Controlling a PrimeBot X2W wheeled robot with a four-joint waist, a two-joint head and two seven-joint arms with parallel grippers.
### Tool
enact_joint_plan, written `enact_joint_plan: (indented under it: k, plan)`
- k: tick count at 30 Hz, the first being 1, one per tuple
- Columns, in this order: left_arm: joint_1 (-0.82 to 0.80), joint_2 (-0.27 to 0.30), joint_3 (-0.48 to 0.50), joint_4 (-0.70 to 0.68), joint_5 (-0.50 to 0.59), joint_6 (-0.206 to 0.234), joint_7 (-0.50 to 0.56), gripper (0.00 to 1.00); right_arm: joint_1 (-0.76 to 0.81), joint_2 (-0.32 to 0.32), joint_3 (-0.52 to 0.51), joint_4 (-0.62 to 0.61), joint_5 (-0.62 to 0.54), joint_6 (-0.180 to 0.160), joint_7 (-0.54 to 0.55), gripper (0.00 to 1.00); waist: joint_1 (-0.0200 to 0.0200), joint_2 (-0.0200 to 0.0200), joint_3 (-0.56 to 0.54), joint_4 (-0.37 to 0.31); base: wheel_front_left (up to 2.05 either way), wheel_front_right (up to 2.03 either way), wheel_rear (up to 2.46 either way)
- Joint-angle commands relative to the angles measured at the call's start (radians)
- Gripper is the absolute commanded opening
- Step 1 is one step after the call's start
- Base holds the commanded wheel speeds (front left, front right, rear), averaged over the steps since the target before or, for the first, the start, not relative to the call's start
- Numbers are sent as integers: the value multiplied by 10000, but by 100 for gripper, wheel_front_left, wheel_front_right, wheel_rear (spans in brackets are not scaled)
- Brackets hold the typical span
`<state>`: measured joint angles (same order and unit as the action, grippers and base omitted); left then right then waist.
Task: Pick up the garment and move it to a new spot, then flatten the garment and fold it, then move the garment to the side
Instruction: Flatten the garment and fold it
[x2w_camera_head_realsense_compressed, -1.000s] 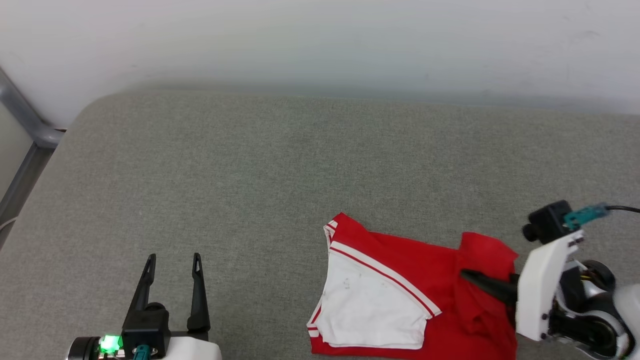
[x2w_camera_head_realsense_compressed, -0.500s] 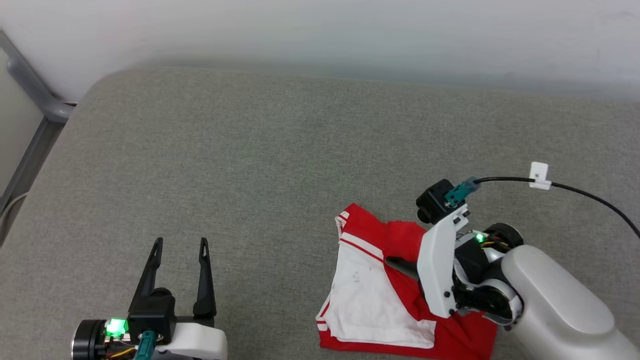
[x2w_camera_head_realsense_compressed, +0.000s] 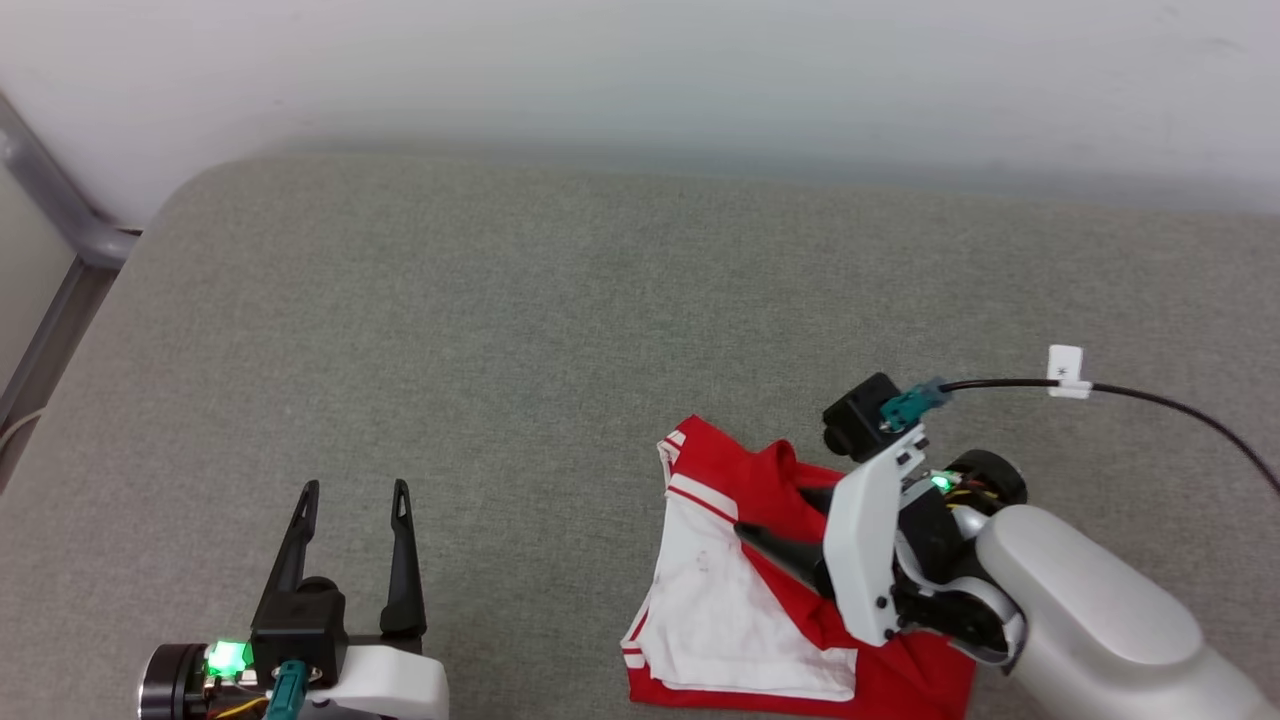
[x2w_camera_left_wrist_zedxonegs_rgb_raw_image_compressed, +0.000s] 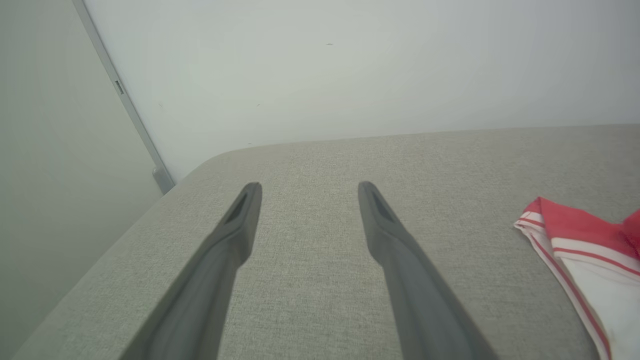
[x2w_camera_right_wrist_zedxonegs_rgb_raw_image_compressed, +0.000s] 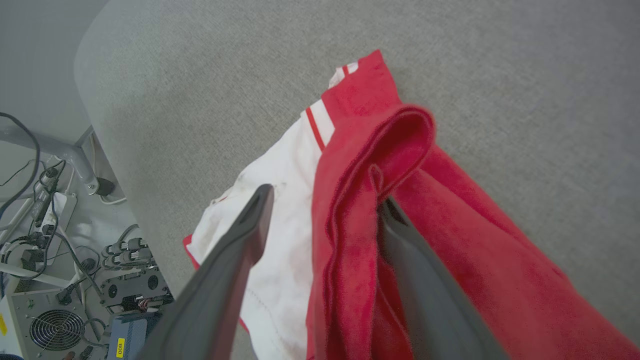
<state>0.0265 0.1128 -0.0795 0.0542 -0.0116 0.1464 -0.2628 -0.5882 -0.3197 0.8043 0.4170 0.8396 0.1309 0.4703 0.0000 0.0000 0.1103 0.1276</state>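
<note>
Garment (x2w_camera_head_realsense_compressed: 722, 620), one end behind right forearm (x2w_camera_head_realsense_compressed: 1085, 600)

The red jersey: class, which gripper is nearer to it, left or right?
Right. The right gripper is at the jersey, jaws open around a red fold; the left gripper sits apart, to its left.

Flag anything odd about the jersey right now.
The jersey lies rumpled, not flat: a red fold is draped over one finger of the right gripper, whose jaws stand apart. Small dark marks spot its white sleeve.
</note>
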Motion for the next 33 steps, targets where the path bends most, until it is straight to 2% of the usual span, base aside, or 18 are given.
enact_joint_plan:
  k: [1,7,12,17,24,26,27,33]
  plan:
    - [57,25,29,-4,38,-2,-25,100,-103,-232,68,-184,-44,-5,-192,100,0,0,-135,-107,0,0,0]
    - [325,90,99,-73,-18,-22,-25,100,404,-1037,-539,-1228,-262,-5,-1899,100,0,0,-485,-483,0,0,0]
    - [567,127,126,-148,-62,-51,-24,100,929,-1235,-1903,-1448,-1229,-7,-3412,100,0,0,-740,-866,0,0,0]
    - [745,147,172,-224,-70,-112,-25,100,1755,-804,-3680,-1370,-2613,-5,-4944,100,0,0,-954,-1188,0,0,0]
    - [910,149,276,-305,-133,-98,-25,100,3080,-21,-5428,-1705,-4143,-5,-6105,100,0,0,-1145,-1458,0,0,0]
    - [962,145,294,-341,-134,-100,-25,100,3466,304,-5861,-1830,-4466,-5,-6369,100,0,0,-1178,-1504,0,0,0]
    - [1046,161,299,-371,-120,-128,-25,100,3940,737,-6433,-2107,-4939,-7,-6629,100,0,0,-1231,-1553,0,0,0]
    - [1122,150,292,-399,-135,-163,-25,100,4971,1512,-7152,-2729,-5910,-5,-7005,100,0,0,-1373,-1537,0,0,0]
